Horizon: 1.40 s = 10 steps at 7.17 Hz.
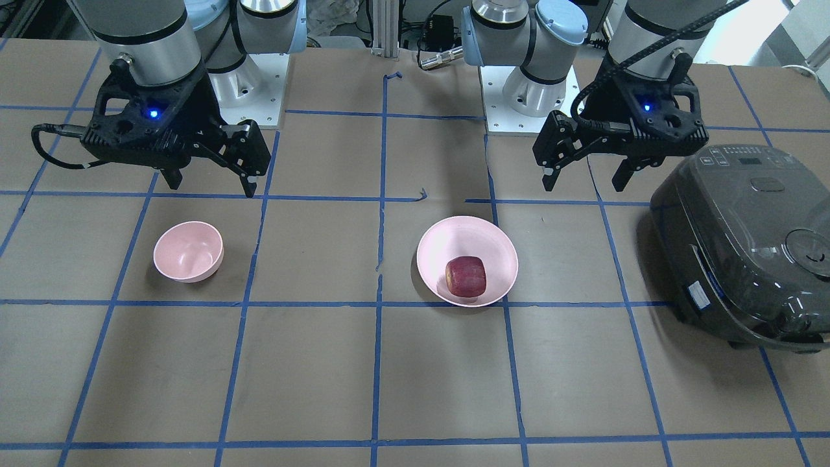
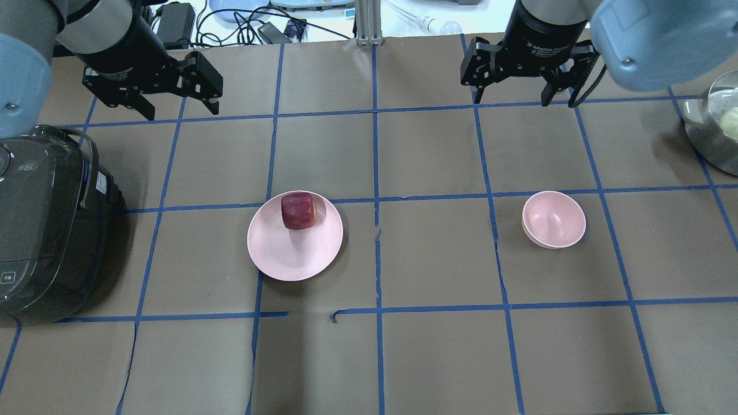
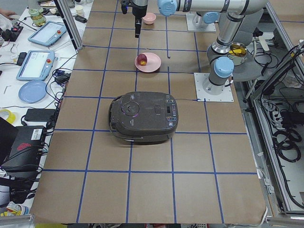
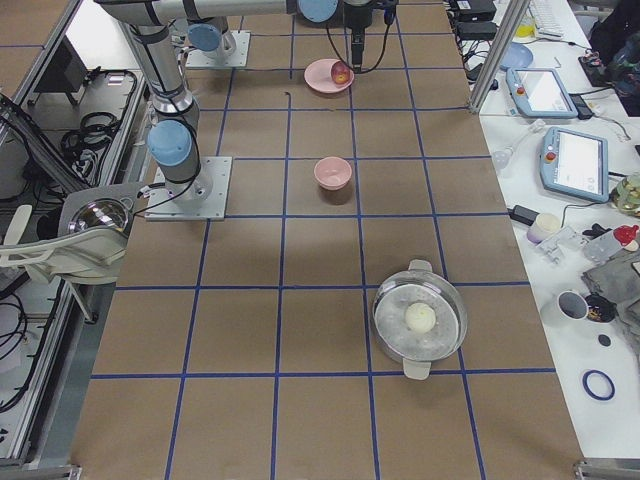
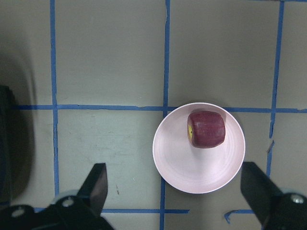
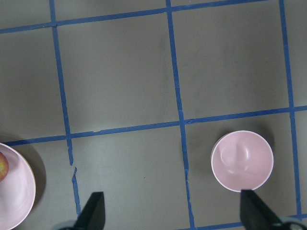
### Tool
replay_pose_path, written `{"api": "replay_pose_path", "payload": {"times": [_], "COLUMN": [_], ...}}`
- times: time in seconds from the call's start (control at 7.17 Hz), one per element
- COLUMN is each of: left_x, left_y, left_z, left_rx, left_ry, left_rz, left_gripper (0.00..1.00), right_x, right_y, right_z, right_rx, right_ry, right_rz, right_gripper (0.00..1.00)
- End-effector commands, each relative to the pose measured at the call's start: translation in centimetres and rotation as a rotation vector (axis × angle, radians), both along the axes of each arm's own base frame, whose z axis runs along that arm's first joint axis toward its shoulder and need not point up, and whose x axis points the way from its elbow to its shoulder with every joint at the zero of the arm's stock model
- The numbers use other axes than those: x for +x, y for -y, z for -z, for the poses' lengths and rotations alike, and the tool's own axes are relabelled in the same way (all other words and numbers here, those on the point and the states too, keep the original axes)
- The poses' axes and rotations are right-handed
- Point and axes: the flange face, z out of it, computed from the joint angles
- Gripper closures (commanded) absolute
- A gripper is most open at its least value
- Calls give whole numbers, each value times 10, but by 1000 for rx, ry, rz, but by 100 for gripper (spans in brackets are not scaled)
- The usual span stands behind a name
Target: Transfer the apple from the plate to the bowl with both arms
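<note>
The apple is sitting on the plate, near its 12 o'clock rim in the overhead view. The bowl is standing well apart at the plate's 3 o'clock. The left gripper and right gripper are hovering with jaws spread wide, gripping nothing.

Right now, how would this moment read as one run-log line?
stage: pre-grasp | dark red apple: on shallow pink plate | deep pink bowl: empty | left claw: open, empty | right claw: open, empty
</note>
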Motion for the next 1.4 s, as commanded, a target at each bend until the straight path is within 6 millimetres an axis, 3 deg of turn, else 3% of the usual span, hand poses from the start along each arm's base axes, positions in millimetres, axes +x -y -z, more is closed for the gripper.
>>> {"api": "replay_pose_path", "payload": {"times": [0.0,0.28,0.42,0.56,0.7,0.98,1.12,1.26], "left_x": [0,2,-4,-16,-44,-61,-62,-72], "left_y": [-2,-5,1,4,5,2,0,5], "left_z": [-3,-1,19,57,90,181,220,236], "left_rx": [0,6,46,108,115,155,142,139], "left_ry": [2,24,5,-23,-16,0,-5,-18], "left_rz": [2,6,-6,-48,-12,-39,-99,-100], "left_gripper": [0,0,0,0,0,0,0,0], "right_x": [-45,-89,-136,-174,-193,-196,-193,-195], "right_y": [15,16,19,11,-2,-49,-57,-52], "right_z": [18,60,88,131,172,268,298,312], "right_rx": [35,92,83,87,71,33,34,32], "right_ry": [-1,-11,-17,-16,-22,-38,-37,-37], "right_rz": [76,-38,-76,-83,-76,-74,-74,-74], "right_gripper": [0,0,0,0,0,0,0,0]}}
